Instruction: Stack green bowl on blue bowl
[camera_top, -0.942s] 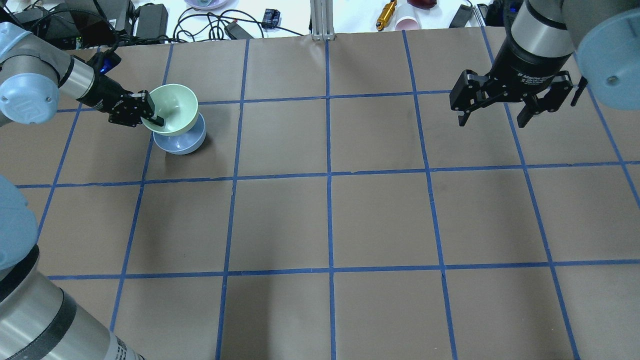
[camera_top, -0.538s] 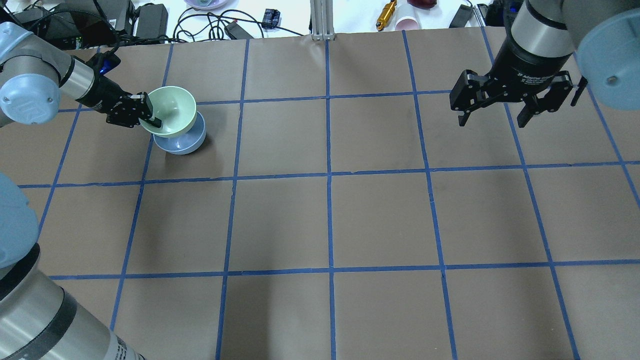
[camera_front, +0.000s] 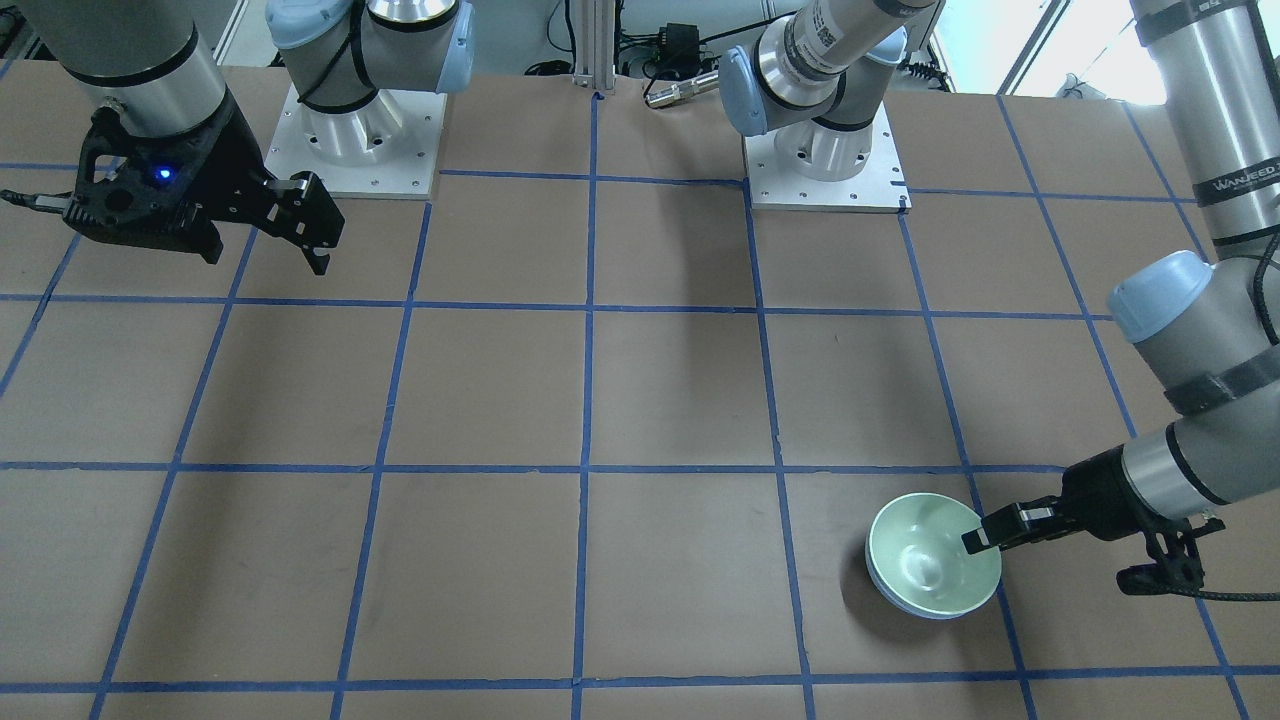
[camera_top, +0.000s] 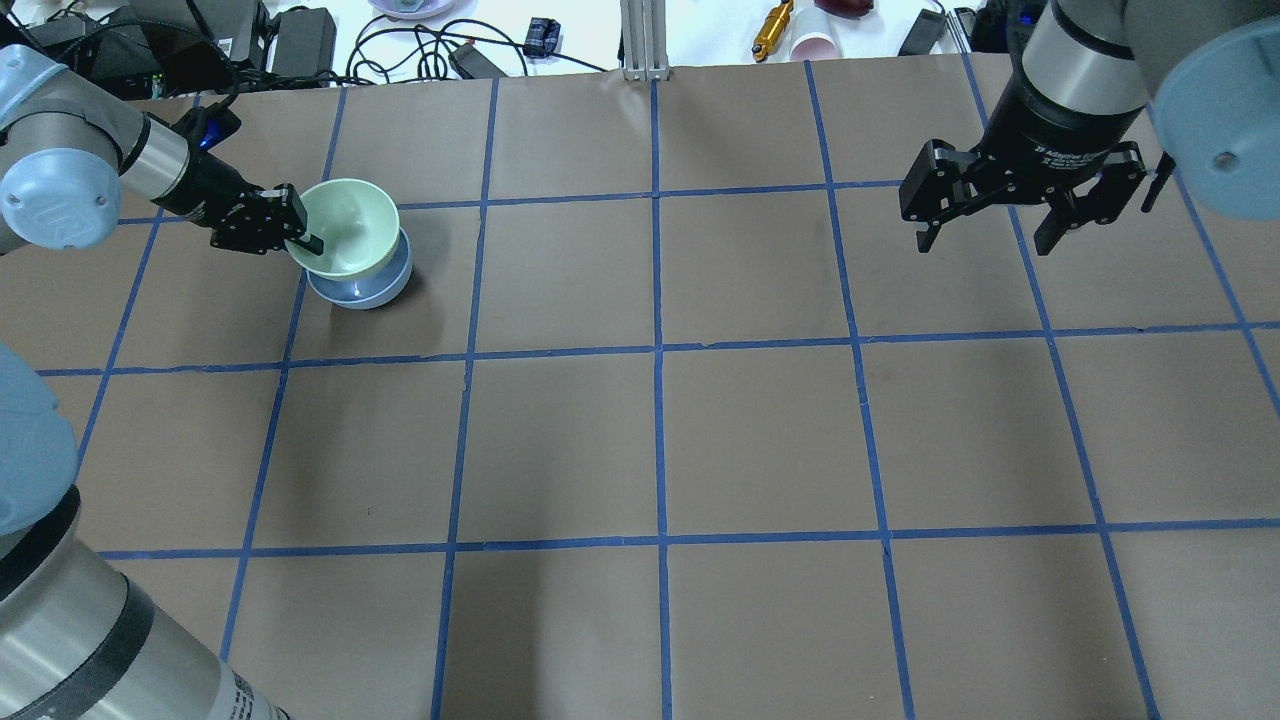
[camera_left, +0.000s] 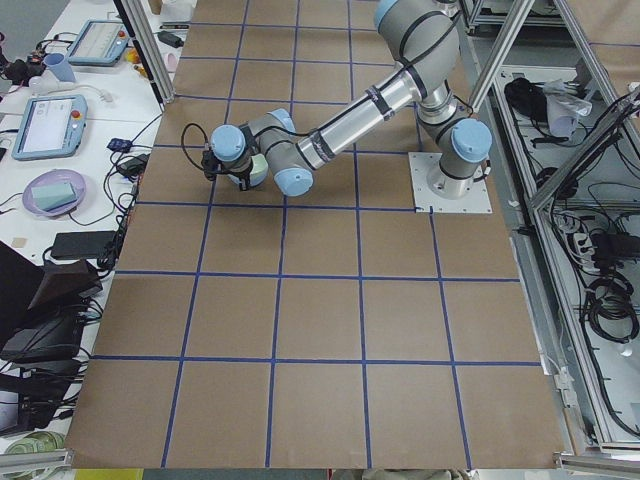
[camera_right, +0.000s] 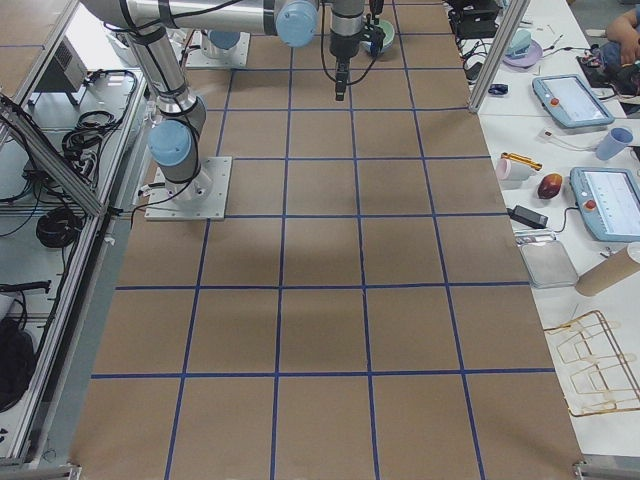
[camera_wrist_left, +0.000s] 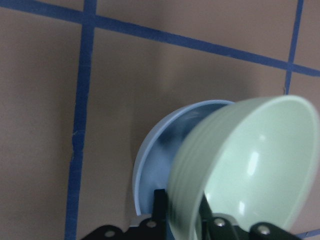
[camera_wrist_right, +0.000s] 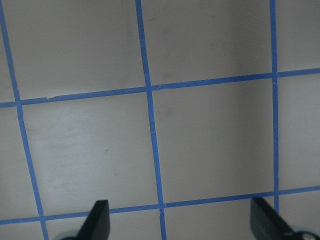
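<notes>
- Brown paper table (camera_top: 760, 440) with a blue tape grid is seen; cables and clutter lie beyond its far edge.
- Green bowl (camera_top: 350, 225) is being let go over the blue bowl (camera_top: 365, 290), in the far-left part of the table as seen from overhead.
- Left gripper (camera_top: 303, 240) is opening at the green bowl's rim on the side nearest the arm, with one finger seen inside the bowl; the other is judged to be outside the wall.
- Right gripper (camera_top: 985, 243) is spread wide and empty, hovering well apart at the far right; only bare table is shown in its wrist view.
- In the left wrist view the green bowl is seen tilted, its open side turned away from the claw, with the blue bowl's rim showing behind and below it.
- In the front-facing view the blue bowl is almost fully covered, only a sliver showing at the lower edge.
- Contact between the bowls cannot be told for sure.
- Key relation: the target lies straight below the green bowl, and release is already under way. Both bowls are round, so no long axis matters.
- Left arm is nearer by far.
</notes>
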